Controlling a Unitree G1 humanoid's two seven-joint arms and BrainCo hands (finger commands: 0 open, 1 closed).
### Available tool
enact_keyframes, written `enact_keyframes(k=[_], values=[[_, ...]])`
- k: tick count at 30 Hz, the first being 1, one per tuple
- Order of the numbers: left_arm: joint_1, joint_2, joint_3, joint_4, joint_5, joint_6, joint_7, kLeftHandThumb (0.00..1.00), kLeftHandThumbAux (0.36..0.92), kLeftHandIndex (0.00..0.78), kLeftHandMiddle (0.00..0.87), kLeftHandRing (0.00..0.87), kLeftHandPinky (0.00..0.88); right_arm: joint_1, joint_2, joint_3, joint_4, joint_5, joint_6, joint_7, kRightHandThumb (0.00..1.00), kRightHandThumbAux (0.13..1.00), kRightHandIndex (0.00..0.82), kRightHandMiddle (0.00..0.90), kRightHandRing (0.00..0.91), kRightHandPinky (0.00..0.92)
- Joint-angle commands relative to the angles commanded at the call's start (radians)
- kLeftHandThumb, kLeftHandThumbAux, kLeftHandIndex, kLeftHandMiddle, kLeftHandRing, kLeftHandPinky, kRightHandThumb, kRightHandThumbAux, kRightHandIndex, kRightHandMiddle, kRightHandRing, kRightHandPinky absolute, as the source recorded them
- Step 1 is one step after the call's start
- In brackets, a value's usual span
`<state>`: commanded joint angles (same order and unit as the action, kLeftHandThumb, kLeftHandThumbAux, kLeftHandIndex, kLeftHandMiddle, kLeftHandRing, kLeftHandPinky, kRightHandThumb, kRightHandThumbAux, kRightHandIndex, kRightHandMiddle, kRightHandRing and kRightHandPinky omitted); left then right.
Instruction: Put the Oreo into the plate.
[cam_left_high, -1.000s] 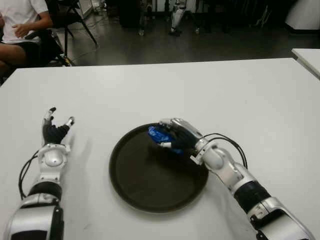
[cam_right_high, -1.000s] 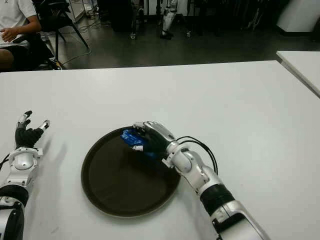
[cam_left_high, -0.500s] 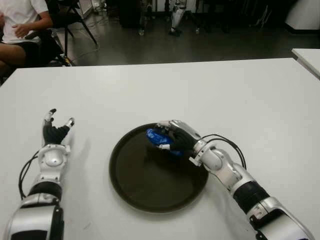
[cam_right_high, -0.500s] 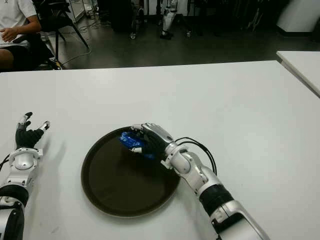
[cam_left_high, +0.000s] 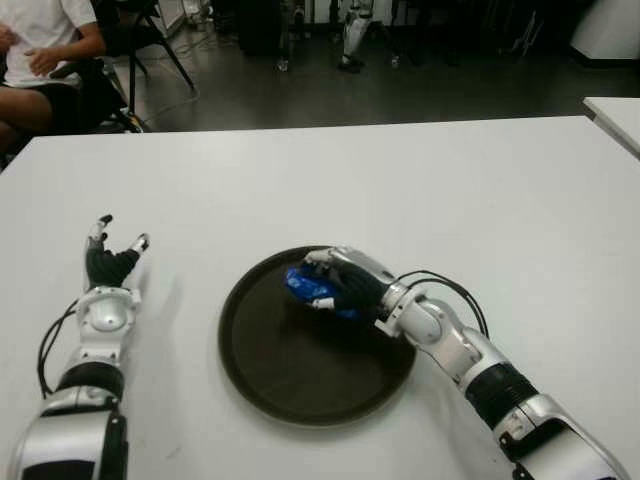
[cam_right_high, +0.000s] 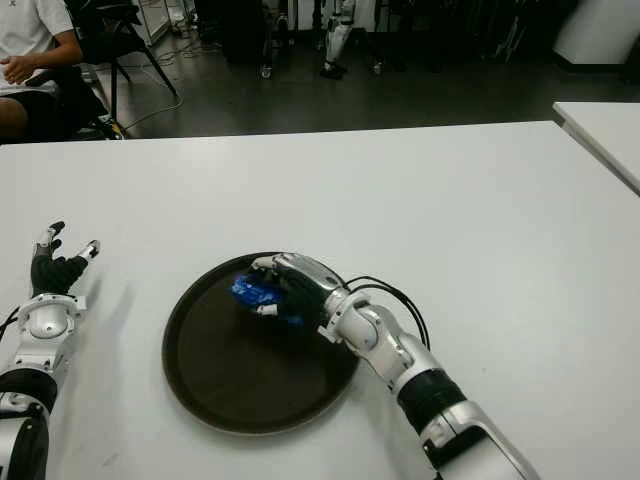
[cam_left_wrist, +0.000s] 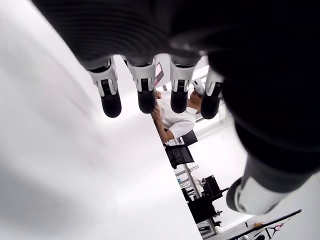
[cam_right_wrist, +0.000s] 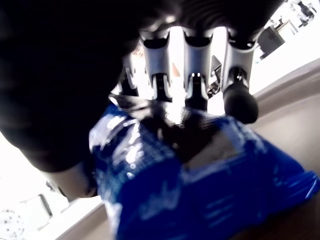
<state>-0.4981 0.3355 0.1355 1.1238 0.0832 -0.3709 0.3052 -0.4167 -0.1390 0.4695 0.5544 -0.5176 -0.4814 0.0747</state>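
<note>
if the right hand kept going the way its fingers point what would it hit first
The right hand, shut on the Oreo pack, points toward the robot's left over the plate. Probably the plate's far rim, then bare table; height is unclear.

Blue Oreo (cam_left_high: 303, 284), dark brown plate (cam_left_high: 300, 380)

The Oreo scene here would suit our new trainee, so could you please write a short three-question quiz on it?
1. True or false: the blue Oreo pack lies loose on the white table.
2. Which hand holds the pack? A) left hand B) right hand
3. Fill in: the right hand is over the dark round ____.

Key:
1. False: the right hand's fingers are closed on it, above the plate.
2. B. The left hand is open, holds nothing, and shows left of the plate.
3. plate
</note>
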Motion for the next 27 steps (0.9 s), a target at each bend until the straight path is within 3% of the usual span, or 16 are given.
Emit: enact_keyframes(k=[6, 9, 10, 11, 14, 22, 27], values=[[-0.001, 0.002, -0.001, 0.004, 0.002, -0.005, -0.002, 0.0, 0.699, 0.001, 0.0, 0.0, 0.022, 0.013, 0.001, -0.005, -0.028, 0.033, 0.002, 0.051, 0.68, 0.739, 0.428, 0.71, 0.717, 0.7], [-0.003, 0.003, -0.004, 0.008, 0.005, -0.005, -0.001, 0.0, 0.695, 0.004, 0.0, 0.0, 0.021, 0.012, -0.001, -0.006, -0.032, 0.052, 0.0, 0.083, 0.675, 0.743, 0.418, 0.551, 0.566, 0.514], [-0.003, 0.003, -0.004, 0.009, 0.005, -0.004, -0.001, 0.0, 0.695, 0.004, 0.0, 0.0, 0.022, 0.012, -0.001, -0.006, -0.035, 0.056, 0.0, 0.092, 0.432, 0.778, 0.345, 0.46, 0.478, 0.424], [-0.003, 0.003, -0.004, 0.009, 0.005, -0.006, -0.002, 0.0, 0.696, 0.005, 0.0, 0.0, 0.023, 0.011, 0.002, -0.009, -0.032, 0.086, 0.0, 0.13, 0.276, 0.785, 0.283, 0.382, 0.4, 0.35], [-0.002, 0.003, -0.004, 0.01, 0.004, -0.01, -0.004, 0.0, 0.7, 0.007, 0.0, 0.0, 0.026, 0.005, 0.015, -0.017, -0.009, 0.165, 0.003, 0.222, 0.09, 0.76, 0.178, 0.242, 0.261, 0.227], [-0.005, 0.004, -0.004, 0.013, 0.004, -0.002, 0.0, 0.0, 0.696, 0.006, 0.0, 0.0, 0.027, -0.035, 0.047, -0.057, 0.102, 0.363, 0.021, 0.474, 0.004, 0.674, 0.056, 0.064, 0.074, 0.053], [-0.007, 0.002, -0.003, 0.014, 0.004, 0.008, 0.002, 0.0, 0.689, 0.006, 0.0, 0.0, 0.032, -0.046, 0.064, -0.082, 0.15, 0.411, 0.005, 0.535, 0.0, 0.645, 0.017, 0.018, 0.012, 0.008]])
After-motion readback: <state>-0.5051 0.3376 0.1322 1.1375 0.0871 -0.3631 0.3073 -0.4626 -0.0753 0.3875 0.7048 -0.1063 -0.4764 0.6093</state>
